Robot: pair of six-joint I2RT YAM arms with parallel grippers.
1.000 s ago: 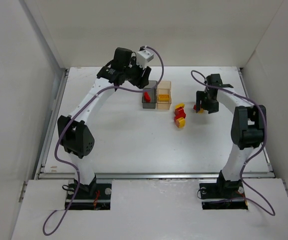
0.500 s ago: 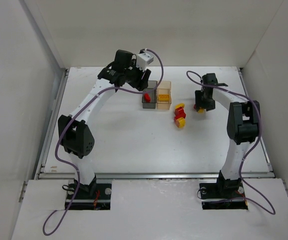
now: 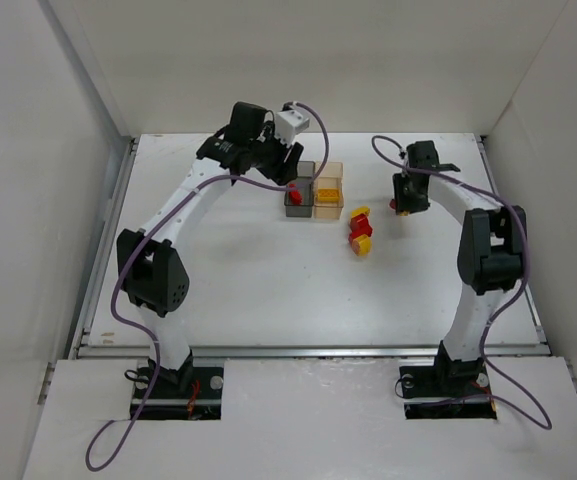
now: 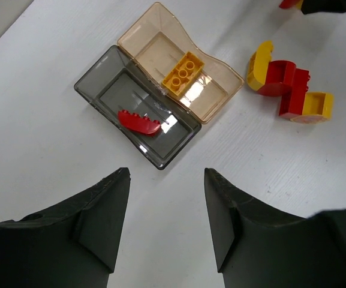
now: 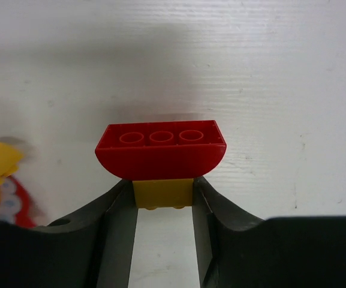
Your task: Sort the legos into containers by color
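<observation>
Spanning the scene: a white table (image 3: pixel 268 290) with white walls on the left, right and far sides.
Left arm: it reaches to the far middle. The left gripper (image 4: pixel 167 180) hangs over the table by the far left corner of the grey bin, its jaws apart with nothing between them.
Right arm: it reaches to the far right. The right gripper (image 5: pixel 164 195) is clenched on a small yellow block (image 5: pixel 163 193).
Containers: the dark grey bin (image 4: pixel 116 90) and the amber bin (image 4: pixel 152 45) are joined side by side, grey on the left.
Loose pile (image 4: pixel 286 90): red and yellow legos touching one another on the table, between the bins and the right gripper.
Held stack: a red rounded brick (image 5: pixel 161 150) sits on the small yellow block, just past the fingertips.
Grey bin contents: one red curved piece (image 4: pixel 138 122).
Amber bin contents: one yellow studded brick (image 4: pixel 183 73).
</observation>
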